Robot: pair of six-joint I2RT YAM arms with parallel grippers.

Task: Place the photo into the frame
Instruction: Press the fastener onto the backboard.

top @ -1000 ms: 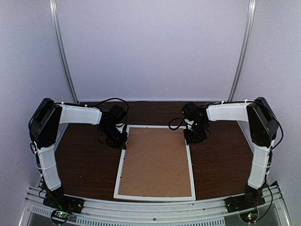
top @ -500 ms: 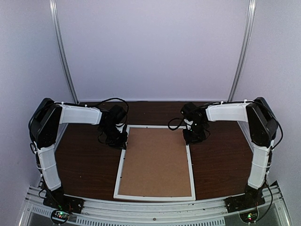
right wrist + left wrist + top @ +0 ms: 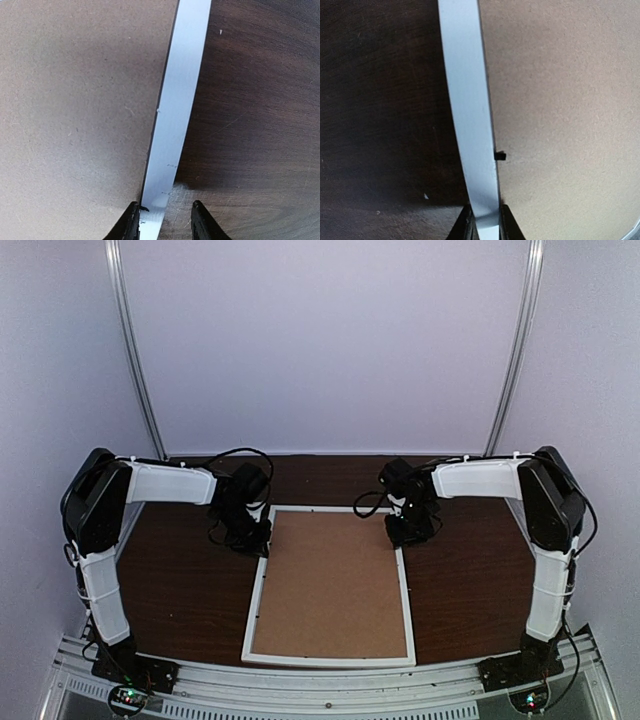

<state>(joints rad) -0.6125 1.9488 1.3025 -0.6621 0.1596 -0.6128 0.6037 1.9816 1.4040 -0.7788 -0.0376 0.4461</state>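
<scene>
Near far corners of frame (image 3: pixel 330 659) on dark surface (image 3: pixel 180 580): clamped left pincer (image 3: pixel 485 226) onto left rail; straddled right rail with right pincer (image 3: pixel 165 220), jaws slack.

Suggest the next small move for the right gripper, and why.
Probably close the right gripper onto the frame rail: its jaws straddle the rail with a gap on the table side, while the left gripper pinches the opposite rail.

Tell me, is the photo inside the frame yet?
Probably close. Done: a brown board fills the back of the white frame, hiding any photo beneath. In hand: the left gripper pinches the left rail; the right gripper straddles the right rail, jaws loose. Left: perhaps turning it over to check.
</scene>
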